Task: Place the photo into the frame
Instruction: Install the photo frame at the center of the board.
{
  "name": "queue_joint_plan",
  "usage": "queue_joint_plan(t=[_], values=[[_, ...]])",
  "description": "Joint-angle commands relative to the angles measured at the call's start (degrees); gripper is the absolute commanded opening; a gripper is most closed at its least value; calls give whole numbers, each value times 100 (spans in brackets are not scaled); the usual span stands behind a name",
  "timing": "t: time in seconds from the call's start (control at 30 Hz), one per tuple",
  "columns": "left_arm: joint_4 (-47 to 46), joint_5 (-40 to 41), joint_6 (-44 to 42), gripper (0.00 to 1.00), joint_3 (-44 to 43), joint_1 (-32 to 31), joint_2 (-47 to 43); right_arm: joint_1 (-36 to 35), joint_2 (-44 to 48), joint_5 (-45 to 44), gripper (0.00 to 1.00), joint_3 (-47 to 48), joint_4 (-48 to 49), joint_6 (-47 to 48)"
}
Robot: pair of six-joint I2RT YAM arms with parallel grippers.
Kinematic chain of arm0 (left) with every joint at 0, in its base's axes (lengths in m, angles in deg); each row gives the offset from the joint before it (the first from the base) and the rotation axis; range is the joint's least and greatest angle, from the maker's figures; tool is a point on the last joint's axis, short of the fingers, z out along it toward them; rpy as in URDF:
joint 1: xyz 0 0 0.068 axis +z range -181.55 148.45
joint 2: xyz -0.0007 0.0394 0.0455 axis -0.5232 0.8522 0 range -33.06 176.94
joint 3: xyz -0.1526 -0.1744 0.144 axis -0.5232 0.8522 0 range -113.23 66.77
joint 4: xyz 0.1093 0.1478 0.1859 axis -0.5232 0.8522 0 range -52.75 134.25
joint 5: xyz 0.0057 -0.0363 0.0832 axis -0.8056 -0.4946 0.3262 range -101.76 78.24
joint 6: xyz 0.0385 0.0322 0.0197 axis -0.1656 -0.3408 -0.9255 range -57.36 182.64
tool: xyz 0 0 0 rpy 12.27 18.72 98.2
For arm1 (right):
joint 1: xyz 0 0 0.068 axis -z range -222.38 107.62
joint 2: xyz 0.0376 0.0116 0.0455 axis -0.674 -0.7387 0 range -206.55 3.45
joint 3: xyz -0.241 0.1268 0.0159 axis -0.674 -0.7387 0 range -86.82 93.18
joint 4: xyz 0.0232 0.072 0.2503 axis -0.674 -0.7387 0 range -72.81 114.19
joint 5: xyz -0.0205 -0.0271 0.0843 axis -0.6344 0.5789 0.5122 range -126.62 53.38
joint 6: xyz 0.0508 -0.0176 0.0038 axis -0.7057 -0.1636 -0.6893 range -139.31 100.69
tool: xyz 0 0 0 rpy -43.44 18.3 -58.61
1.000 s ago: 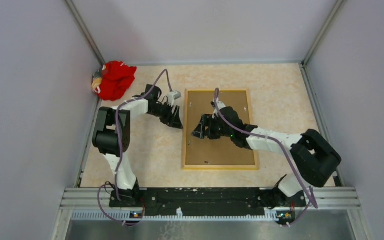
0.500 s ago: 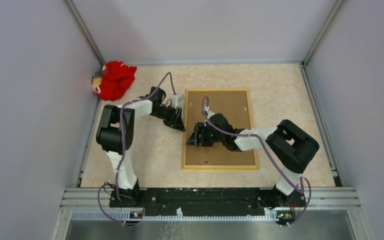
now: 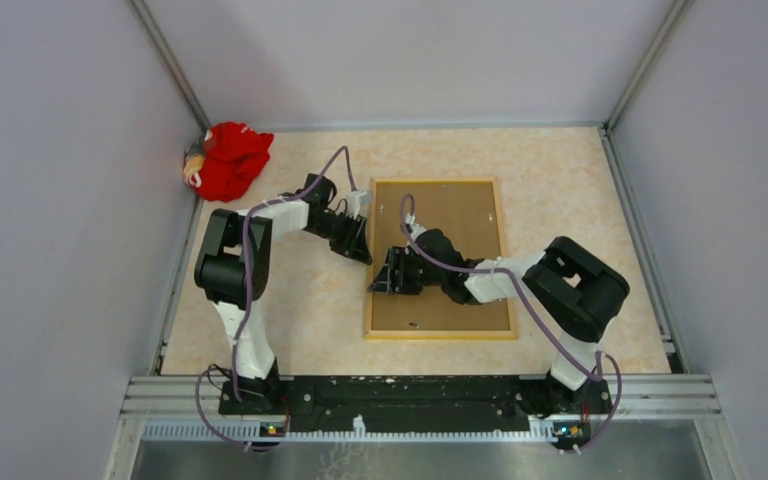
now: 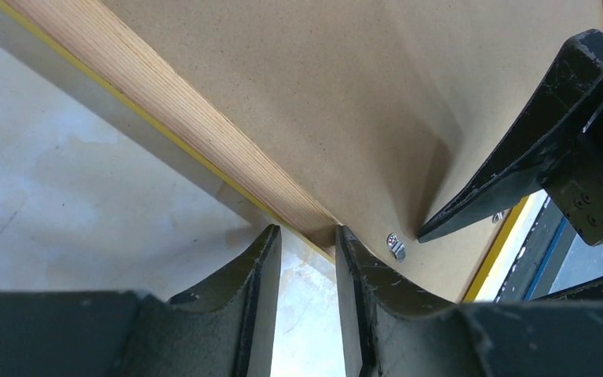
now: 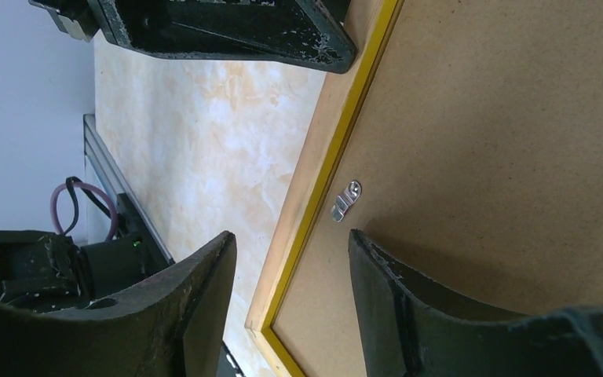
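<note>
The frame lies back up, wood rail with a yellow inner edge, and a brown backing board fills it. The photo is hidden. My left gripper is at the frame's left rail. In the left wrist view the gripper is slightly open, with one fingertip on the rail and board and the other over the table. My right gripper is open over the same rail. In the right wrist view the gripper is beside a small metal tab.
A red cloth lies in the far left corner. Grey walls close in the marbled table on three sides. The two grippers are close together at the frame's left edge.
My right gripper has moved down and slightly left to the frame's left rail. My left gripper has barely shifted.
</note>
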Motion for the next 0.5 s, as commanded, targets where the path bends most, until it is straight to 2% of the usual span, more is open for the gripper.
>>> queue_joint_plan(t=[0.0, 0.47], values=[[43, 148, 25, 37, -152, -37, 97, -62, -189, 39, 54, 154, 196, -54], [120, 117, 1, 31, -180, -37, 53, -65, -418, -31, 50, 350, 125, -44]])
